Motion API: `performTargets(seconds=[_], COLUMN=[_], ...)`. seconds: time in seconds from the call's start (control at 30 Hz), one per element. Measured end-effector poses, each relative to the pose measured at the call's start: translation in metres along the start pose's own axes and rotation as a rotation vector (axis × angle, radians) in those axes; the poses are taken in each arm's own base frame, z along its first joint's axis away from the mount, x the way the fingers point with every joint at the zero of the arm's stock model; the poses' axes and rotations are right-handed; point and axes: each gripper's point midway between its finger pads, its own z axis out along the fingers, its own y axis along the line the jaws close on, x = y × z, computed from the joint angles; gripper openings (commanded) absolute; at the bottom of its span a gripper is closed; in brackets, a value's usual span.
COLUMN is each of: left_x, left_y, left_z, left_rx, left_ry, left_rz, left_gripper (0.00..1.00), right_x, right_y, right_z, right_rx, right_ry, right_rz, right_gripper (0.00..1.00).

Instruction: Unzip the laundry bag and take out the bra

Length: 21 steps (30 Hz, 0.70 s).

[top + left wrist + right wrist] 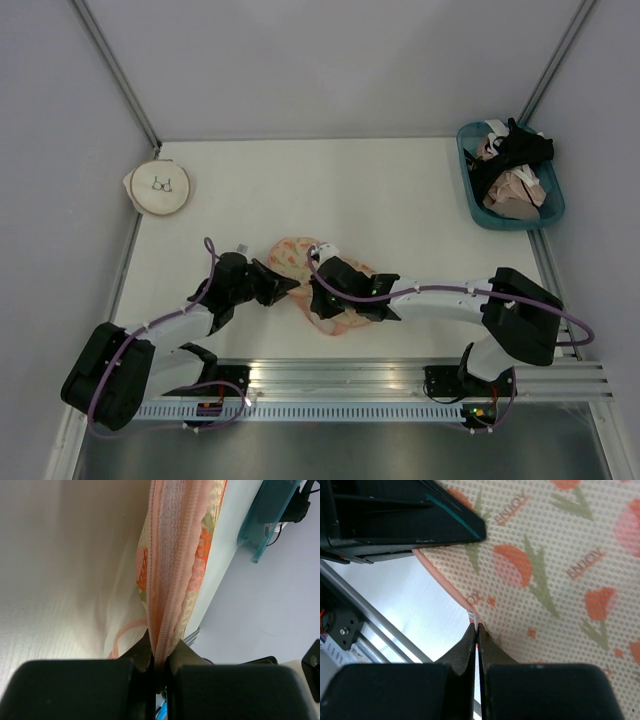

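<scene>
Peach mesh printed with orange tulips, the laundry bag [291, 254] lies flat near the middle of the table [400, 200], just ahead of the two arms. The left gripper [160, 652] is clenched on the bag's pink zip rim [170, 555] at its 9 o'clock end, pinching the edge upright between the fingers, most likely to anchor the fabric so it cannot slide when the zip is drawn. The right gripper [477, 632] sits over the bag's 7 o'clock side with its fingers pressed tight on a small white tab [475, 616] at the pink edge. This looks like the zip pull, though it is too small to be sure. With one end pinned and the other pinch on the tab, the pair seem set for the opening stroke along the rim. No gap shows in the stretch of zip that the left wrist camera sees. The bra is nowhere in sight and is presumably inside the bag, so removal has not begun. At 2 o'clock a teal basket [467, 170] holds a black garment [520, 148] heaped over beige-pink ones [512, 195]. At 10 o'clock a round cream pouch [160, 186] with a bra drawing lies well apart from both arms.
</scene>
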Motion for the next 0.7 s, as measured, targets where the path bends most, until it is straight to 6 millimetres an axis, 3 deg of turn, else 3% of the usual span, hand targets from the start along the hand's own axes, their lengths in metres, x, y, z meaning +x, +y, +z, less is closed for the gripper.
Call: performTargets(seconds=[0.3,0.7], left_x=[-0.015,-0.061], left_y=[-0.005,-0.008], left_z=[-0.001,0.008], left_rx=[0.000,-0.048], left_ry=[-0.054,-0.141], left_rz=[-0.001,-0.007], left_gripper=[0.02,0.02], right_x=[0.000,0.043], right_y=[-0.015,-0.053], right_z=[-0.015,-0.028], right_rx=[0.073,0.175], right_ry=[-0.017,0.059], right_rz=[0.020,0.049], right_gripper=[0.00,0.00])
